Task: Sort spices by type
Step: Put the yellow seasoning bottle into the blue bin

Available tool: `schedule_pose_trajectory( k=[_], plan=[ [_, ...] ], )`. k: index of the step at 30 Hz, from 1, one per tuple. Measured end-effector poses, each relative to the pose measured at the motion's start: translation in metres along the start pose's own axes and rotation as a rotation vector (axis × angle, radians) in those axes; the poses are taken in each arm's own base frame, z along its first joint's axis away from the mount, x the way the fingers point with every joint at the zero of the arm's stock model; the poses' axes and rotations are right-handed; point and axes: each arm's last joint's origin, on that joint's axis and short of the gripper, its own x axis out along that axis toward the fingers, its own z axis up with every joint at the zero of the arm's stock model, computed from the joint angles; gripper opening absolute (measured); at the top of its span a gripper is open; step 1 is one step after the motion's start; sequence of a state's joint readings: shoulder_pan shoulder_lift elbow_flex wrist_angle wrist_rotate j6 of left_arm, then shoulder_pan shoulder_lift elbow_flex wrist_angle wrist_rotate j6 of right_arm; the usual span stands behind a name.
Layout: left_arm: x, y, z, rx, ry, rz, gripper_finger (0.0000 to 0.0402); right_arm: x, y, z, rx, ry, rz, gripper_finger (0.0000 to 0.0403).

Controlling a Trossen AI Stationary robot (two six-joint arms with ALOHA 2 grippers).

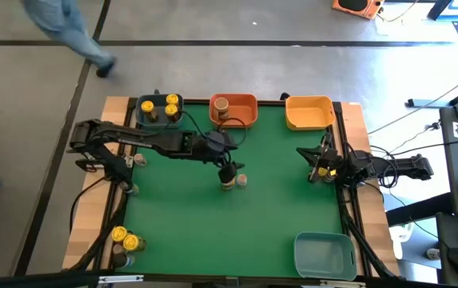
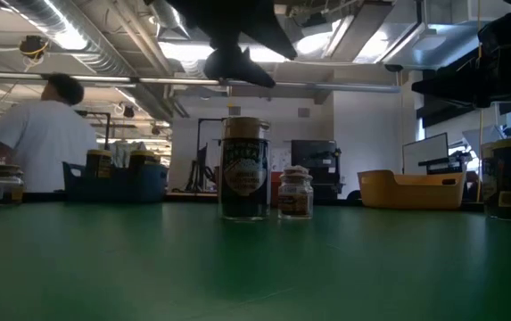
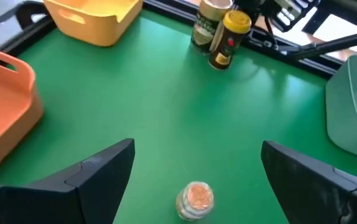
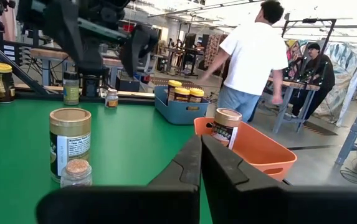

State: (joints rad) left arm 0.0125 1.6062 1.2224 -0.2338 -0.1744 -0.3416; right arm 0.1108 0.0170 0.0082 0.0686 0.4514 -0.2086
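High view puts the left pincer (image 1: 227,171) near the middle of the green bench (image 1: 276,200), directly over a tan-lidded jar (image 1: 228,184), with a tiny jar (image 1: 242,181) just beside that jar on the side toward the right arm. Its fingers stand wide apart and hold nothing. In the left wrist view the tiny jar (image 3: 195,200) lies on the cloth between the two dark fingers (image 3: 97,171), touching neither; the tan-lidded jar does not show there. Low view shows what the overhead cannot: the tan-lidded jar (image 2: 244,169) and the tiny jar (image 2: 295,192) stand upright, side by side, and the pincer hangs above them, clear of the lid. The right pincer (image 4: 200,163) waits closed and empty near the yellow bin (image 1: 308,112), and its wrist view shows another tan-lidded jar (image 4: 227,127) upright in the orange bin (image 4: 259,152).
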Motion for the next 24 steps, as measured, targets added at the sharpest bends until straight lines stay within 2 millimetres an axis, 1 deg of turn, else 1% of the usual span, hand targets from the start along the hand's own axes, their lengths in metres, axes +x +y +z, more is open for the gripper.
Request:
schedule_pose_trajectory(
  k=[8,10,13,16,18,21,24],
  plan=[
    [0.02,-0.012,-0.006,0.046,-0.001,-0.039,0.0347,0.0,0.0,0.0,0.003,-0.002,0.0,0.0012],
    [0.026,-0.017,-0.003,0.064,0.016,-0.037,0.0347,0.0,0.0,0.0,0.003,-0.002,0.0,0.0012],
    [0.033,-0.027,0.009,0.099,0.038,-0.039,0.0347,0.0,0.0,0.0,0.003,-0.002,-0.001,0.0012],
    [0.04,-0.034,0.017,0.13,0.101,-0.027,0.0347,0.0,0.0,0.0,0.002,-0.002,0.0,0.0012],
    [0.045,-0.036,0.018,0.14,0.15,-0.012,0.0347,0.0,0.0,0.0,0.003,-0.002,0.0,0.0012],
    [0.04,-0.04,0.019,0.131,0.215,0.005,0.0347,0.0,0.0,0.0,0.003,-0.002,-0.001,0.0012],
    [0.028,-0.05,0.017,0.107,0.265,0.007,0.0347,0.0,0.0,0.0,0.002,-0.002,0.0,0.0012]
  ],
)
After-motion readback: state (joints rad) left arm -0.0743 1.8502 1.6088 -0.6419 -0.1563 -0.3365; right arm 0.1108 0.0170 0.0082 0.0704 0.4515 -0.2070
